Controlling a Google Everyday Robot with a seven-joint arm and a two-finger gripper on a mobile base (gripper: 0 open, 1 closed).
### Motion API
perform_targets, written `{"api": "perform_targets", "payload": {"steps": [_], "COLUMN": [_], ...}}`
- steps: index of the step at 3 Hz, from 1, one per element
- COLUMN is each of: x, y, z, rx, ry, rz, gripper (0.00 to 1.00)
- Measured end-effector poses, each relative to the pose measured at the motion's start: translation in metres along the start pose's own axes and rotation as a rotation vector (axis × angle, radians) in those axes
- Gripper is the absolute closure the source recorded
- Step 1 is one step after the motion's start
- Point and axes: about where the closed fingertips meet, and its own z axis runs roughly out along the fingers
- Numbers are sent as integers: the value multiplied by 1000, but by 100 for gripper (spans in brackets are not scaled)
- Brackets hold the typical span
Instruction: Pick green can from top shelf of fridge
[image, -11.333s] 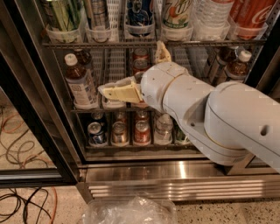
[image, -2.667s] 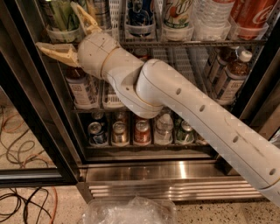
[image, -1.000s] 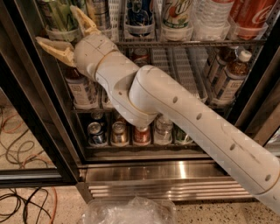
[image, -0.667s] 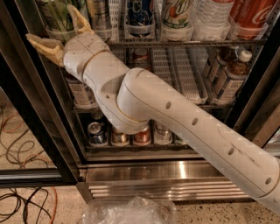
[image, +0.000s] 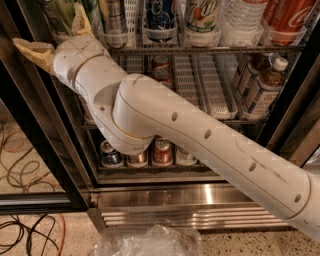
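At the top left of the camera view, the gripper (image: 48, 26) sits in front of the left end of the top shelf (image: 210, 49). Its two tan fingers (image: 31, 50) are spread wide apart, released and clasping nothing. One finger points left across the black door frame. The other rises along the right edge of the green can (image: 61, 14).

The green can stands in the leftmost white tray of that shelf, and its lower part shows in the gap between the fingers. I cannot tell whether either finger touches it. Only its lower body is in view, since the top is cut off by the edge.

Beside it to the right stand a silver can (image: 116, 15), a blue can (image: 160, 12), a white-and-green can (image: 202, 12), a clear water bottle (image: 240, 17) and a red cola bottle (image: 289, 15), each in its own tray.

The thick white arm (image: 200, 140) runs from the lower right up to the gripper and crosses the front of the fridge (image: 200, 210). It hides much of the middle rack, where two red cans (image: 161, 70) sit behind it and brown bottles (image: 265, 82) stand at the right.

On the bottom rack a row of short cans (image: 162, 150) peeks out under the arm. Below the steel base lie a crumpled clear plastic bag (image: 150, 242) and, at the left, tangled cables (image: 25, 230) on the floor.
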Motion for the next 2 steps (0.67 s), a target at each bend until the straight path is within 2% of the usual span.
{"api": "perform_targets", "payload": {"steps": [1,2], "x": [11,20], "y": [-2,-10], "z": [0,-7], "rx": [21,71], "ry": [28,54], "rz": [-11,-29], "gripper": [24,27]}}
